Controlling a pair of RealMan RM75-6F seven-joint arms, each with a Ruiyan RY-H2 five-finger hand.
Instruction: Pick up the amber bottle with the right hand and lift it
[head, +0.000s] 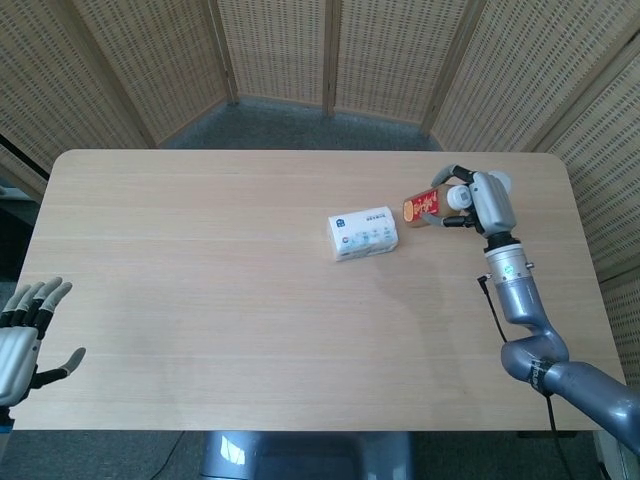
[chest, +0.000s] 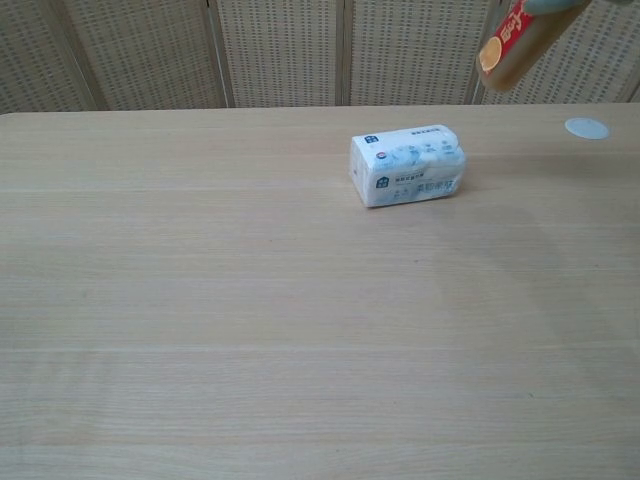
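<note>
The amber plastic bottle with a red label and white cap hangs in the air, off the tabletop, tilted steeply so its round base points toward nine o'clock and its cap toward three o'clock in the head view. In the chest view only its lower body shows, at the top edge.
</note>
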